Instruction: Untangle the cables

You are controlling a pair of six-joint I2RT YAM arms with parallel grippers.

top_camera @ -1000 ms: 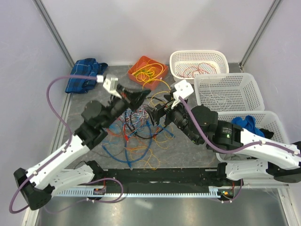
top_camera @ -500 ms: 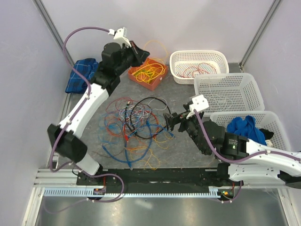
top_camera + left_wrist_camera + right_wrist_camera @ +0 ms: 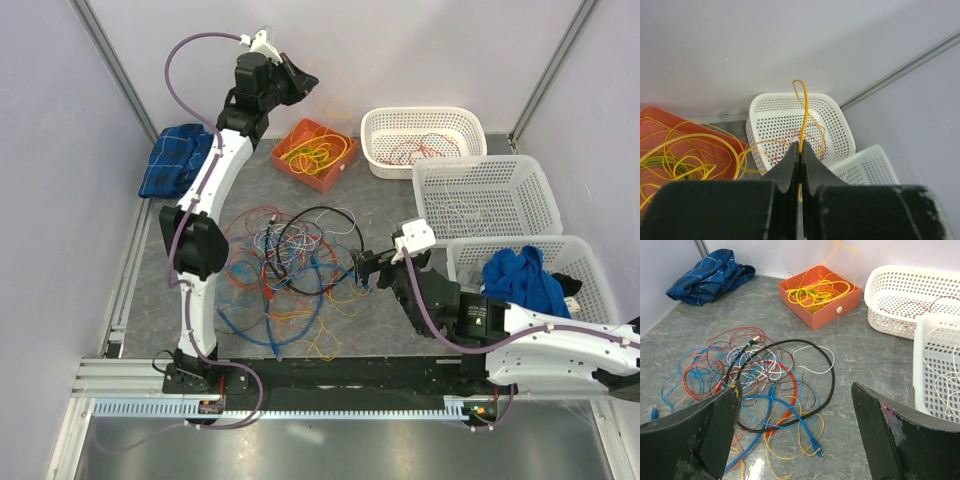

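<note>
Holding my left hand (image 3: 800, 151) pinched on a yellow cable (image 3: 803, 117) over the counter's (image 3: 395, 200) far edge; right hand (image 3: 795, 390) spread.

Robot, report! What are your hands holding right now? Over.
Left fingers shut on yellow cable, held high. Right fingers open, empty, beside tangle. Nothing blocking.

Yellow cable (image 3: 803, 120): lower end hidden in left end effector (image 3: 800, 146); orange tray (image 3: 690, 122) cut off at L edge.
</note>
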